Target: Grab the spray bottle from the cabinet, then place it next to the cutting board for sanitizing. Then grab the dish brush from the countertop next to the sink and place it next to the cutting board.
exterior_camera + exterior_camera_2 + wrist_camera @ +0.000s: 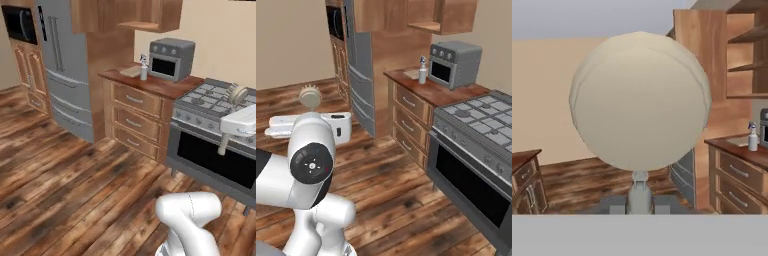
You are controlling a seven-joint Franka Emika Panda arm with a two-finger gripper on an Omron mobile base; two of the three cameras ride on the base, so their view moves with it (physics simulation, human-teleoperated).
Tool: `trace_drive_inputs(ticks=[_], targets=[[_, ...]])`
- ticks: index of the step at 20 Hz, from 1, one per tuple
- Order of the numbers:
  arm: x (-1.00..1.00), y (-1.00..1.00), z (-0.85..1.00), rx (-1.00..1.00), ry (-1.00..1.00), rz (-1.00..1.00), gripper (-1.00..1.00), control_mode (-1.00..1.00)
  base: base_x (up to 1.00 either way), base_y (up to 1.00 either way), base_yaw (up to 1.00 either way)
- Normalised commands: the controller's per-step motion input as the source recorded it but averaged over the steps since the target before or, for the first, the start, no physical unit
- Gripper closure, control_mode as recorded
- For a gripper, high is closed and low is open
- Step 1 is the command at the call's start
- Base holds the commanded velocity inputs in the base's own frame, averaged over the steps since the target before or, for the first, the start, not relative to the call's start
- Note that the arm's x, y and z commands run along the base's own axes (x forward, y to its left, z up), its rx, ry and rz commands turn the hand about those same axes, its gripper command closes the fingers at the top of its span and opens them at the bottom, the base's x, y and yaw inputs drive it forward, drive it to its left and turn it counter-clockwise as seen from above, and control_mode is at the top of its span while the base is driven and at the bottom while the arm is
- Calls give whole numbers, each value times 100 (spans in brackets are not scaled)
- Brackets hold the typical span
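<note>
1. In the left base view, I am looking over the arm at the countertop (165,86), where the spray bottle (144,67) is standing upright just beside the cutting board (131,71), to that board's right and in front of the grey toaster oven (171,59). The cabinet (102,60) is rising just left of the counter. At the right edge, above the stove (212,100), the gripper (230,97) is holding the dish brush (236,93) up in the air; the round tan head is sticking up past the white hand.

2. In the right base view, I am seeing the same brush (309,96) at the left, its round head raised above the white hand over the wooden floor (401,190), well apart from the counter (441,92). The bottle (422,70) is standing by the board (413,74) near the oven (455,64).

3. In the hand view, I am facing the brush's (640,100) pale round head straight on, with its short grey stem dropping down between the fingertips (618,209). The claw (639,207) is clenched on that stem, grasping the brush. Far to the right, the bottle (753,136) is sitting on the counter (747,150) beside the board (740,142), with the cabinet's (699,85) open shelves above.
</note>
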Motion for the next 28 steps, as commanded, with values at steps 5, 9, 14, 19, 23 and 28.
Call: trace_drive_inputs(ticks=[5, 9, 14, 19, 23, 28], targets=[[0, 0, 0, 0, 0, 0, 100, 100, 100, 62, -54], [0, 0, 0, 0, 0, 0, 100, 100, 100, 82, -46], [0, 0, 0, 0, 0, 0, 100, 100, 100, 88, -44], [0, 0, 0, 0, 0, 0, 100, 100, 100, 93, -43], [0, 0, 0, 0, 0, 0, 100, 100, 100, 100, -41], [0, 0, 0, 0, 0, 0, 100, 100, 100, 100, -36]])
